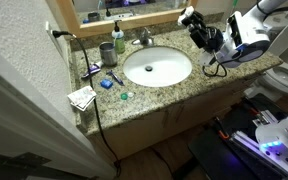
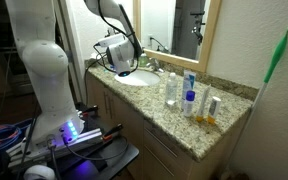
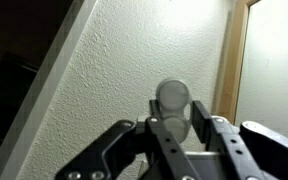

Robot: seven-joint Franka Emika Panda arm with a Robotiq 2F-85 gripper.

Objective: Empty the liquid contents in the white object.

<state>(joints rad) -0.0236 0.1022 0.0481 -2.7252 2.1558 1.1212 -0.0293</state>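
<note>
In the wrist view my gripper (image 3: 176,124) is shut on the white object (image 3: 172,96), a tiny round white container. It sits between the two fingers (image 3: 200,122) with its round face towards the camera. Behind it is a textured pale wall. In an exterior view the gripper (image 1: 191,20) hangs raised in the air to the right of the white oval sink (image 1: 156,67), above the granite counter (image 1: 199,72). In an exterior view the gripper (image 2: 124,52) hovers over the sink (image 2: 134,79). I cannot make out any liquid.
Left of the sink stand a grey metal cup (image 1: 106,52), a green bottle (image 1: 117,38) and a small green round piece (image 1: 125,96). The faucet (image 1: 144,37) is behind the basin. Several bottles (image 2: 189,92) crowd the counter's end. A mirror frame (image 1: 124,20) runs along the back.
</note>
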